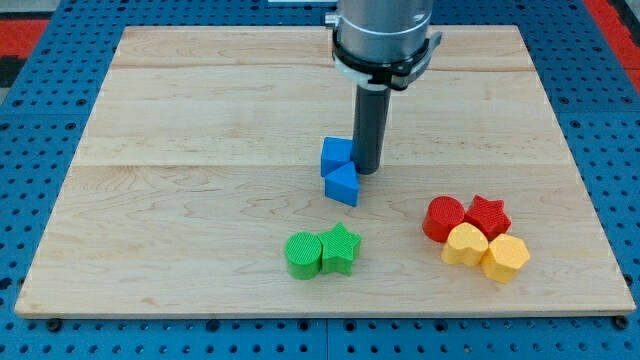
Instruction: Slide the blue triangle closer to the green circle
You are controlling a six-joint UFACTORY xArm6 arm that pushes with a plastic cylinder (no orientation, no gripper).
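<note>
Green circle [302, 255], near edge of worktop [180, 200], touching green star [340, 249] on its right. Blue triangle [342, 184] mid-board, touching blue cube [336, 155] above. Tip [367, 171] at triangle's upper right; no hand fitted, so nothing to open or close. Risks, judged: cube dragged along; triangle glancing off, striking star. Red and yellow cluster [476, 238] well right.

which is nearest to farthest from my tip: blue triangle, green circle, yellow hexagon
From my tip:
1. blue triangle, just beside it toward the view's bottom left.
2. green circle, farther toward the view's bottom, slightly left.
3. yellow hexagon, farthest, at the view's bottom right.
</note>
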